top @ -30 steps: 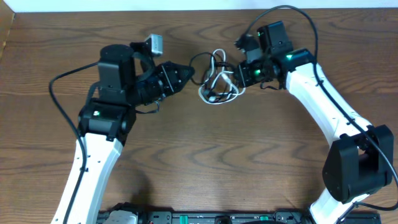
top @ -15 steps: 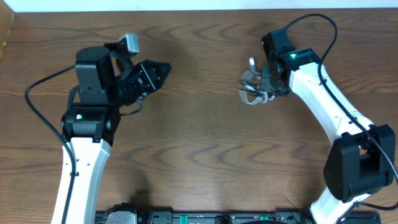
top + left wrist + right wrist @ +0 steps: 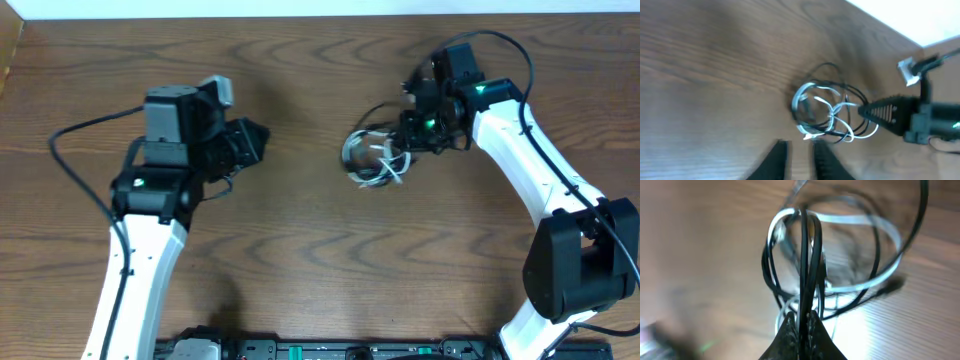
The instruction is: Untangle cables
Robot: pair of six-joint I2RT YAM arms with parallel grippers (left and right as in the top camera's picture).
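Left arm was on the left side of the wooden table, elbow bent, with the left gripper pointing right toward the middle. Its jaws were parted a little, nothing between them! The right arm rose from the near right corner, its wrist turned leftward. The right gripper was pinched tight on black strands of the cables. That black-and-white tangle hung out from its tips, bunched just left of them and well apart from the left gripper. From the right wrist, black loops ran straight up from the closed fingertips, with a white loop circling behind.
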